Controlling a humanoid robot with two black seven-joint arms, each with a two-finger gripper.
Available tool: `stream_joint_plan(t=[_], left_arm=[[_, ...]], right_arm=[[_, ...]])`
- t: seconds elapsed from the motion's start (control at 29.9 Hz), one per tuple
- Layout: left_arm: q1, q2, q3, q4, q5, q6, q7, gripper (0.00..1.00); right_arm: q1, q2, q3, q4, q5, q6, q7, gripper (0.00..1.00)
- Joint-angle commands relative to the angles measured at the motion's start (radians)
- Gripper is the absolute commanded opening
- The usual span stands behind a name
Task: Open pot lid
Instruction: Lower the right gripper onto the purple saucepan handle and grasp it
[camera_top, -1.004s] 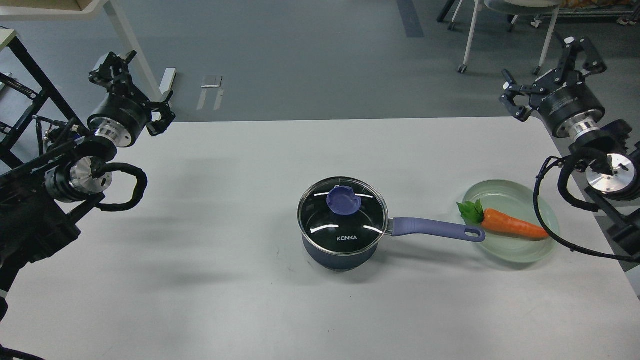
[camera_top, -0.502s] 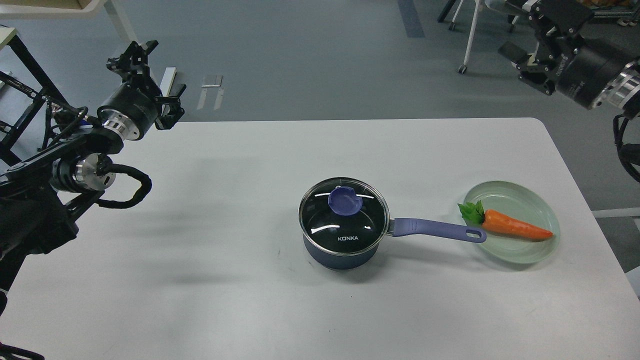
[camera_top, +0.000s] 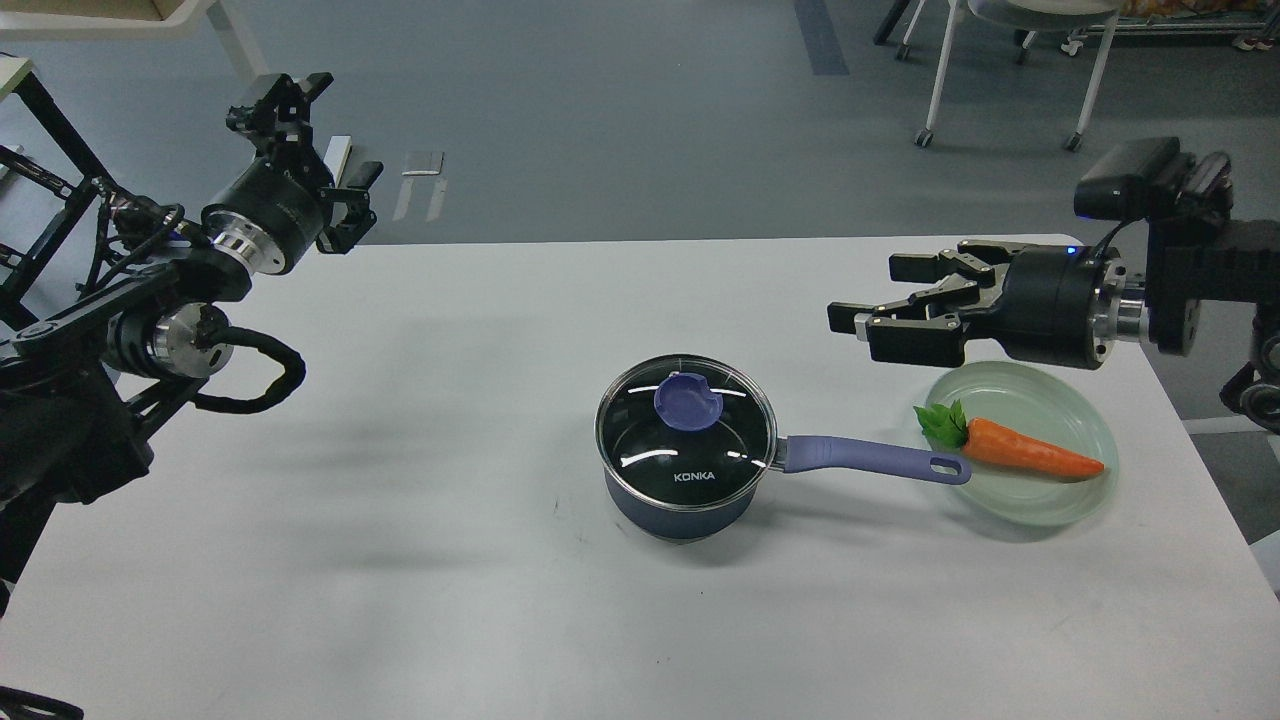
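A dark blue pot (camera_top: 680, 510) stands on the white table (camera_top: 400, 500) with its glass lid (camera_top: 685, 440) on. The lid has a purple knob (camera_top: 687, 399). The pot's purple handle (camera_top: 870, 460) points right. My right gripper (camera_top: 870, 310) is open and empty, pointing left above the table, to the upper right of the pot and apart from it. My left gripper (camera_top: 320, 150) is open and empty at the far left, over the table's back edge.
A pale green plate (camera_top: 1090, 420) at the right holds an orange carrot (camera_top: 1030, 452) with green leaves. The pot handle's end reaches the plate's rim. Chair legs (camera_top: 940, 80) stand on the floor beyond the table.
My right arm swung down from the upper right and now points left over the table near the plate. My left gripper rose slightly and shifted right. The pot and lid have not moved.
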Motion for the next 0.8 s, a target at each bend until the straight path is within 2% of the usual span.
stream_joint_plan(t=[0.0, 0.1, 0.2, 0.64, 0.77], left_arm=[[-0.004, -0.003, -0.001, 0.0, 0.038, -0.002, 0.0, 0.99], [-0.01, -0.003, 0.0, 0.0, 0.04, -0.003, 0.0, 0.99], [-0.02, -0.001, 0.0, 0.0, 0.04, -0.003, 0.0, 0.99], [-0.02, -0.004, 0.0, 0.0, 0.04, -0.009, -0.002, 0.99], [-0.02, 0.0, 0.002, 0.0, 0.041, -0.011, -0.002, 0.99]], right_arm=[[0.007, 0.004, -0.089, 0.01, -0.172, 0.0, 0.026, 0.99], [0.0, 0.01, -0.152, 0.004, -0.324, -0.015, 0.06, 0.99], [-0.01, 0.014, -0.207, -0.009, -0.359, -0.061, 0.088, 0.99], [-0.02, 0.139, -0.264, -0.141, -0.371, -0.069, 0.086, 0.94], [-0.017, 0.143, -0.264, -0.147, -0.371, -0.067, 0.086, 0.85]])
